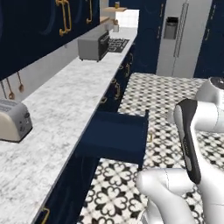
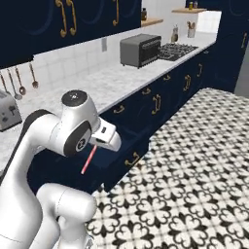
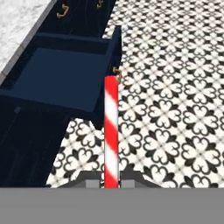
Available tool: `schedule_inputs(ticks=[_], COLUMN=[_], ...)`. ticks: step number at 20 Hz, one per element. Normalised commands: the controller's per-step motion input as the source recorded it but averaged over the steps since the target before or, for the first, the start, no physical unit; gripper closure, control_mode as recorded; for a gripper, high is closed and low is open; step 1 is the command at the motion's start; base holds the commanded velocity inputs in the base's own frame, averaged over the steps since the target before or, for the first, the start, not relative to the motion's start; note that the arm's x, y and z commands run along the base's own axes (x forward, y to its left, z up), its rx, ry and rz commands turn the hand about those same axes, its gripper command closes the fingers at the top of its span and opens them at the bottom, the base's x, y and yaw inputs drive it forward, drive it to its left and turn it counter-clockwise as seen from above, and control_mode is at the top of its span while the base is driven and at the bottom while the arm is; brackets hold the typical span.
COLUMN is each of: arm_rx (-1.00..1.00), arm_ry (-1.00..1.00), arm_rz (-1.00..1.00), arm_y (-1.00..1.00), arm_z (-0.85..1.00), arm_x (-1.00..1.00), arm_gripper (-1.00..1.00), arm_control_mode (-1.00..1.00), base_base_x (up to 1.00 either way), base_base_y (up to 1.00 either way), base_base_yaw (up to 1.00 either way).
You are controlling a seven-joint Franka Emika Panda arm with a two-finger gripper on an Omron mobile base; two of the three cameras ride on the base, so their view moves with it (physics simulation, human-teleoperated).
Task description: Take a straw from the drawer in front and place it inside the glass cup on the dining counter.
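The drawer (image 1: 114, 135) stood pulled open on the left, below the marble worktop (image 1: 57, 113). To its right, the gripper (image 2: 94, 144) was clenched on the straw (image 2: 88, 160), lifted clear over the patterned floor (image 2: 194, 160). Pickup looked done; next likely came carrying it to the glass cup.

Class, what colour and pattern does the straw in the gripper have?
Red with white diagonal stripes; the straw shows best in the hand view.
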Motion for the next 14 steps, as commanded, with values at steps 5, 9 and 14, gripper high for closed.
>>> schedule_inputs(ticks=[5,9,14], arm_rx=[0.00,0.00,0.00], arm_ry=[0.00,0.00,0.00], arm_rz=[0.00,0.00,0.00], arm_y=[0.00,0.00,0.00], arm_z=[0.00,0.00,0.00], arm_x=[0.00,0.00,0.00], arm_gripper=[1.00,1.00,1.00], arm_control_mode=[1.00,1.00,1.00], base_base_x=[0.03,0.21,0.31], base_base_y=[-0.82,-0.76,-0.79], base_base_yaw=[-0.71,-0.67,-0.62])
